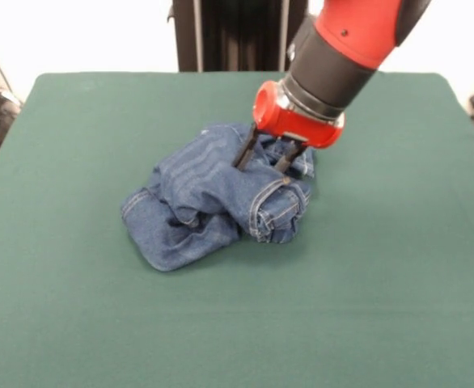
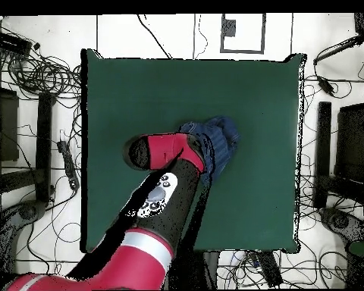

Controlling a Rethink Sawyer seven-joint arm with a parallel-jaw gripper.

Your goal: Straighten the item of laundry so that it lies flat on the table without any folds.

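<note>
Near the middle of the table (image 1: 399,307), the jeans (image 1: 213,206) lie in a bunched heap, longest from the near left to the far right. Right above their far right end sits the gripper (image 1: 265,160), its two fingers spread apart and just over the cloth, not pinching yet.
</note>
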